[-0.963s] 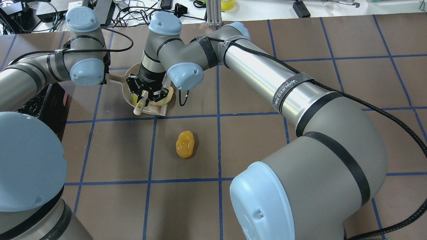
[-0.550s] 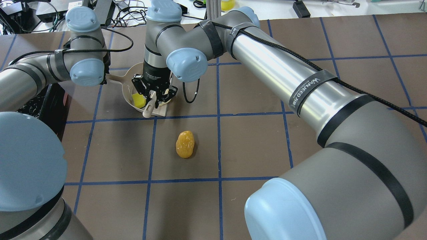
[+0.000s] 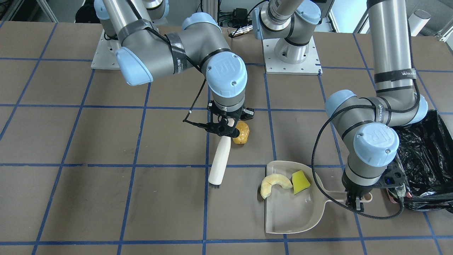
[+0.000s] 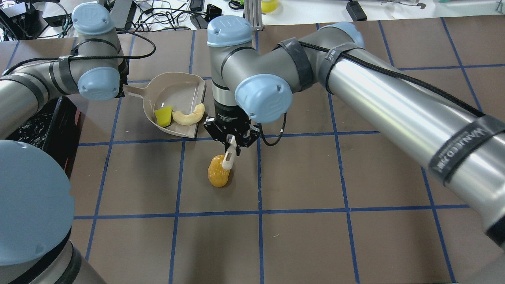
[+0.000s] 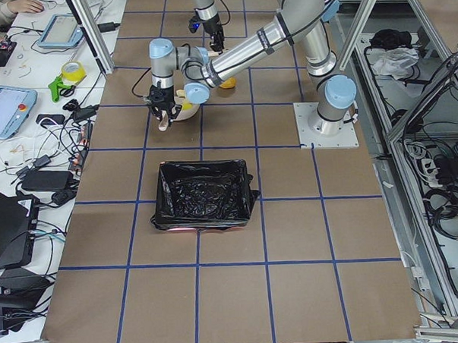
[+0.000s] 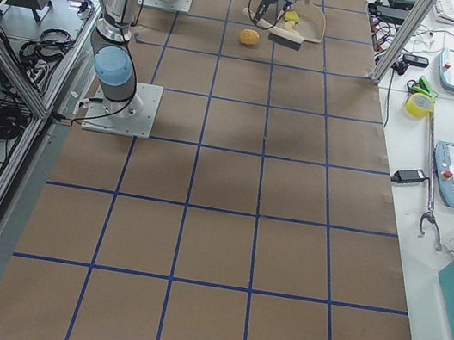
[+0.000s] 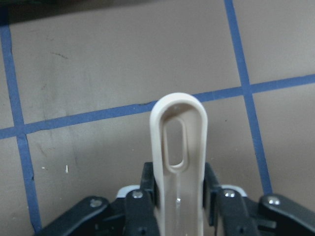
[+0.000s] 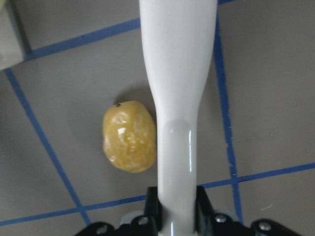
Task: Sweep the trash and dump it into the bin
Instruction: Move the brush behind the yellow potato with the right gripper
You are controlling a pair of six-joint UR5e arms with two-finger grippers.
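- The lumpy orange-brown lump (image 4: pixel 218 175) lies mid-table, just beside a white plastic brush handle (image 4: pixel 228 159).
- The right gripper (image 4: pixel 232 141) is clamped on that handle.
- The pale cream crescent (image 4: pixel 189 115) and yellow-green sponge wedge (image 4: pixel 163 116) sit in the beige plastic dustpan (image 4: pixel 177 86), far-left of the lump.
- The left gripper (image 7: pixel 179 196) pinches the dustpan's handle.
- The black-bag-lined rectangular bin (image 5: pixel 205 194) stands further left.

Bright, even light from above; soft shadows under the arms on the worktop (image 4: pixel 300 177). Glare streaks the white brush handle (image 8: pixel 178 147), whose near end looks slightly blurred.

Worktop (image 4: pixel 300 236): brown, blue-taped grid.
Tape roll (image 5: pixel 73 72): yellow, beside the worktop (on a white surface).
Tablet (image 5: pixel 6 109): beside the worktop.
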